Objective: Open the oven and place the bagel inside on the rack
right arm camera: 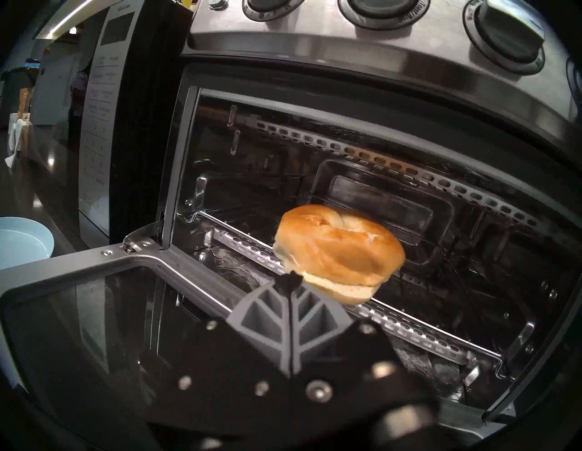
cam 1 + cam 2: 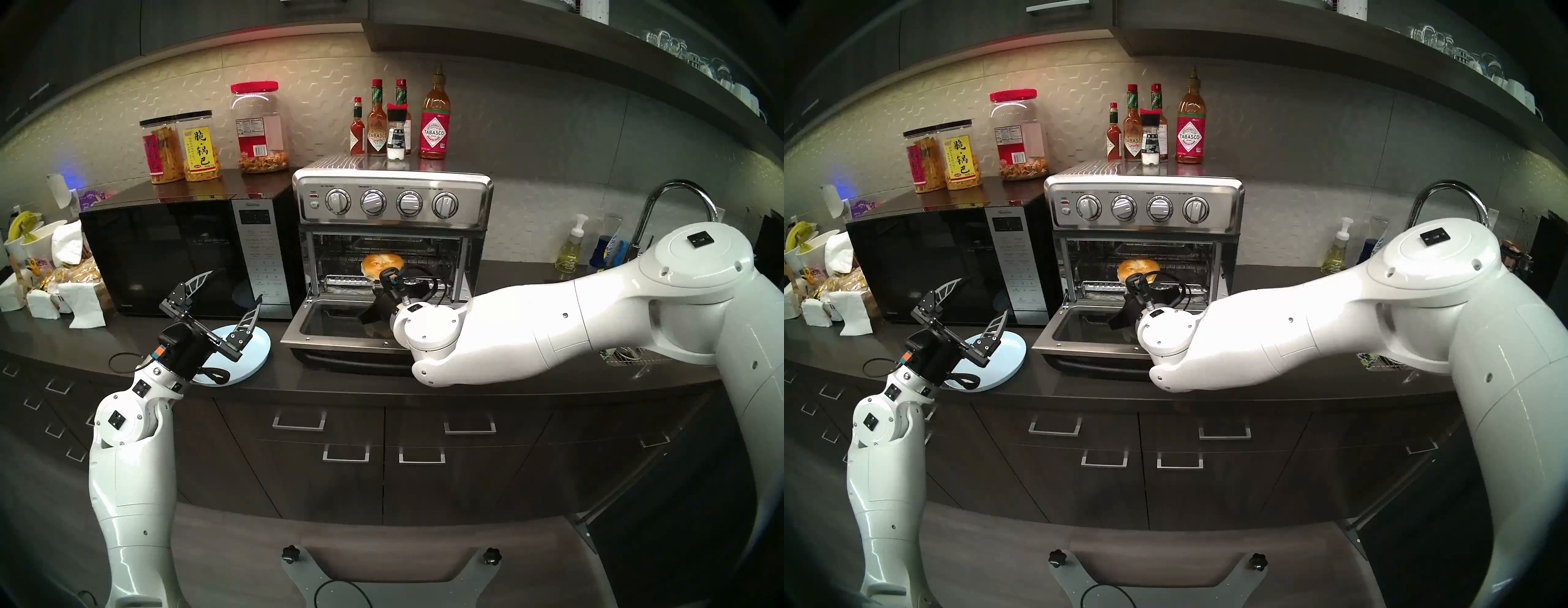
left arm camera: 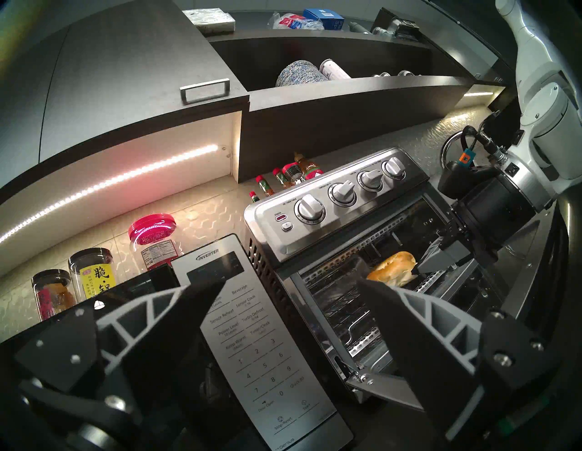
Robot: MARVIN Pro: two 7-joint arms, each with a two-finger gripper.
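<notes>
Sitting at the centre of the right wrist view, the bagel [image 1: 338, 252] lies inside the oven [image 1: 362, 59], its near edge over the front rail; the thin bars of the rack [image 1: 220, 220] run behind and to its left, though whether the bagel's full weight rests on them cannot be told. Directly below the bagel, the right gripper [image 1: 291, 278] has its two fingers pressed flat together, tips meeting at the bagel's lower edge and clasping nothing. The oven door [image 1: 94, 267] hangs fully dropped, filling the lower left of that frame. In the head view, the oven [image 2: 394, 204] stands in the middle, the right arm reaching in from the right edge over the lowered door. The black microwave [image 2: 178, 254] sits just left of the oven. Lower left, the left gripper [image 2: 220, 305] hangs with fingers spread wide and empty, above the pale blue plate [image 2: 254, 352] on the dark counter [image 2: 339, 386].
</notes>
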